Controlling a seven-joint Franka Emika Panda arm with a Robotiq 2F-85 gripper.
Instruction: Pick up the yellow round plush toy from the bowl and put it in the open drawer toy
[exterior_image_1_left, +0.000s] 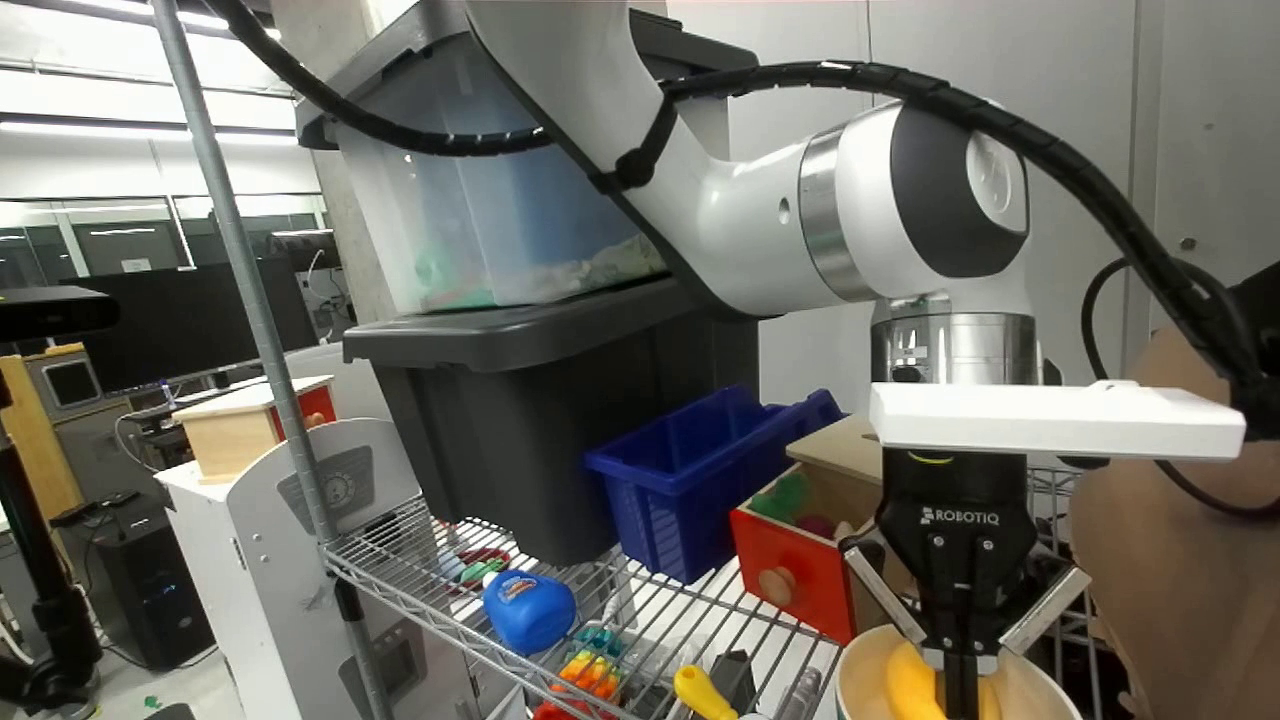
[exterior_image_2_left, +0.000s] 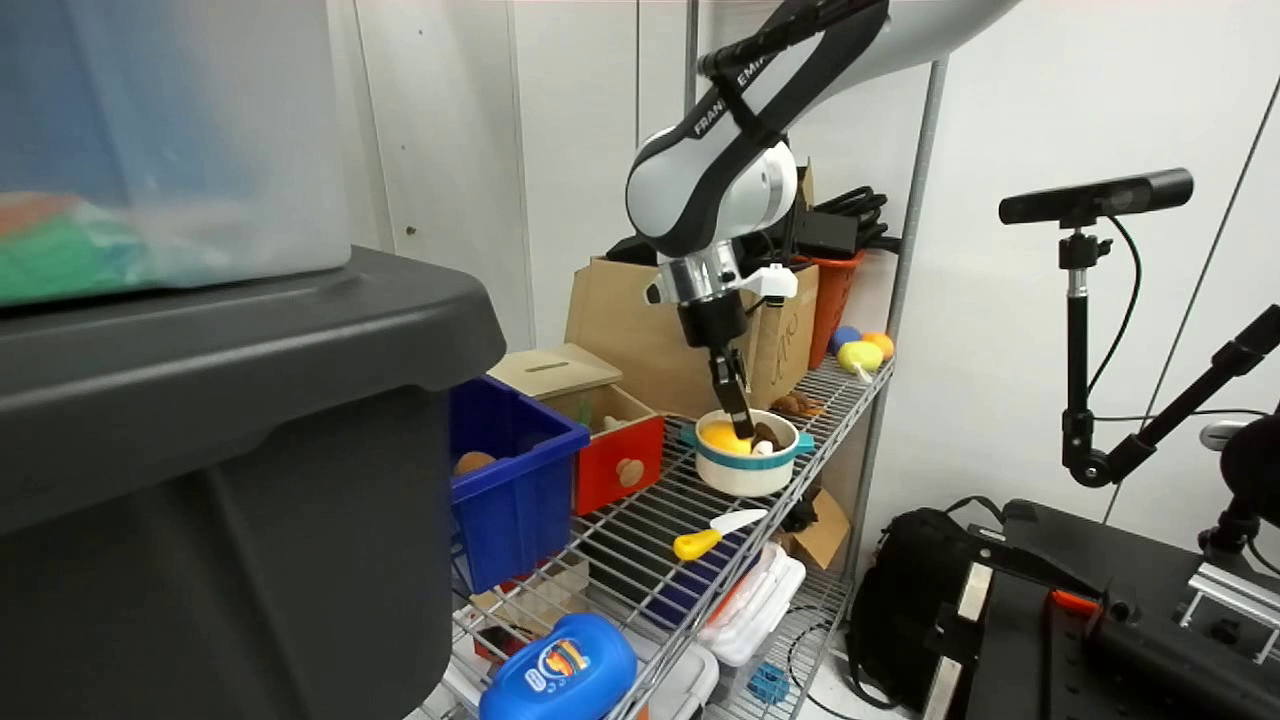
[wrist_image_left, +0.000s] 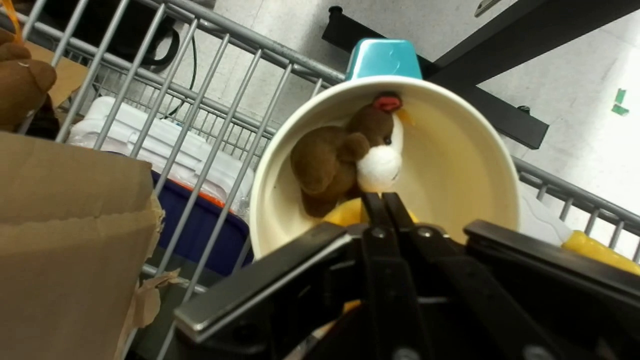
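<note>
The yellow round plush toy (exterior_image_1_left: 910, 683) (exterior_image_2_left: 720, 437) lies in the cream bowl (exterior_image_1_left: 863, 672) (exterior_image_2_left: 735, 478). In the wrist view the toy (wrist_image_left: 345, 212) is mostly hidden under my gripper, inside the bowl's wall (wrist_image_left: 460, 160). My gripper (exterior_image_1_left: 962, 690) (exterior_image_2_left: 742, 428) points down into the bowl. Its fingertips (wrist_image_left: 380, 197) are almost together, sunk into the toy, with yellow on both sides. How much fabric is between them is hidden. The open drawer toy, a wooden box with a red drawer (exterior_image_1_left: 790, 580) (exterior_image_2_left: 610, 465), stands beside the bowl with some items inside.
A brown plush with a white muzzle (wrist_image_left: 325, 160) shares the bowl. A blue plastic bin (exterior_image_1_left: 660, 510) stands beyond the drawer toy. A cardboard box (exterior_image_2_left: 650, 330) is behind the bowl. A yellow-handled toy knife (exterior_image_2_left: 697, 544) and blue bottle (exterior_image_2_left: 560, 670) lie along the wire shelf.
</note>
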